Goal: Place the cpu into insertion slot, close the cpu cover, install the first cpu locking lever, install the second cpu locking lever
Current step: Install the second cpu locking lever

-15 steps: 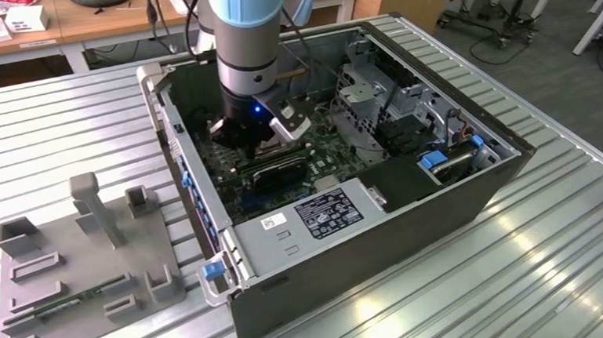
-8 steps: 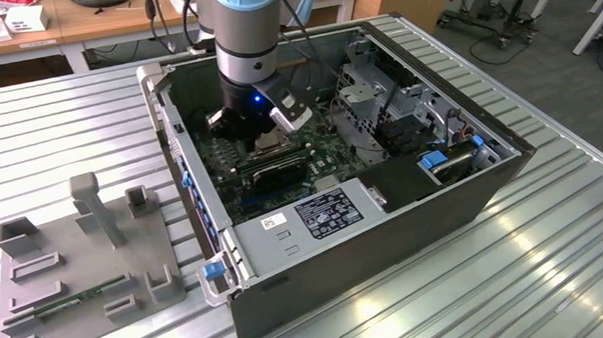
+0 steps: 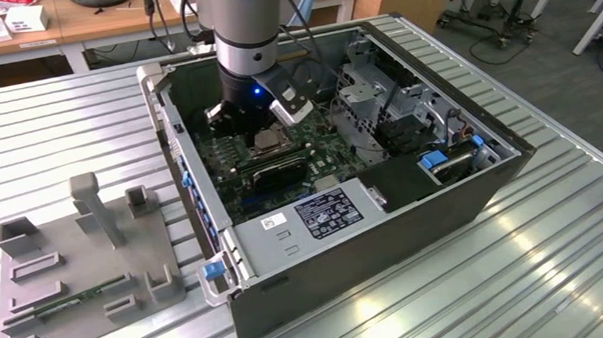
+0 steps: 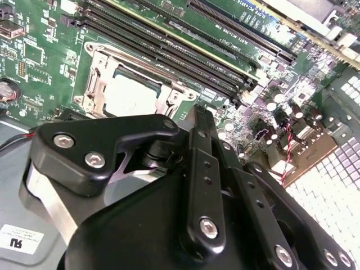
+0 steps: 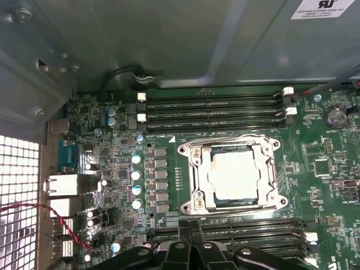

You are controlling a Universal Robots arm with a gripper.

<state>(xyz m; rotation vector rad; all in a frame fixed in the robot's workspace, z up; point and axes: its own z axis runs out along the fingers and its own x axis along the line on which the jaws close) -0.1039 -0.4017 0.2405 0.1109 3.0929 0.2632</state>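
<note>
The arm reaches down into an open computer case (image 3: 407, 170) lying on its side on a ribbed metal worktop (image 3: 57, 113), and the tool (image 3: 260, 118) hangs just above the green motherboard (image 5: 332, 185) inside. In the first wrist view the tool's (image 5: 190, 224) black fingertips meet at a point beside the socket, pressed together with nothing between them. In the second wrist view the tool's (image 4: 198, 115) black linkages rise close to the same spot.

The cpu (image 5: 234, 175) already sits in the insertion slot (image 5: 220, 196), its pale, dull metal top showing square through the opening. The cpu cover (image 5: 196, 171), a silvery frame with a cut-out centre, lies flat down around the chip. In the second wrist view the cpu (image 4: 129, 95) and the cpu cover (image 4: 100, 79) show again, just past the tool's tip. A thin wire lever (image 5: 225, 138) runs along one side of the frame; whether it is latched I cannot tell.

Long black memory slots (image 5: 214, 109) flank the socket on two sides. A row of round capacitors (image 5: 136, 174) stands beside it. In the exterior view, a grey fixture tray (image 3: 77, 269) with upright posts lies on the worktop at the exterior view's left, right beside the case.
</note>
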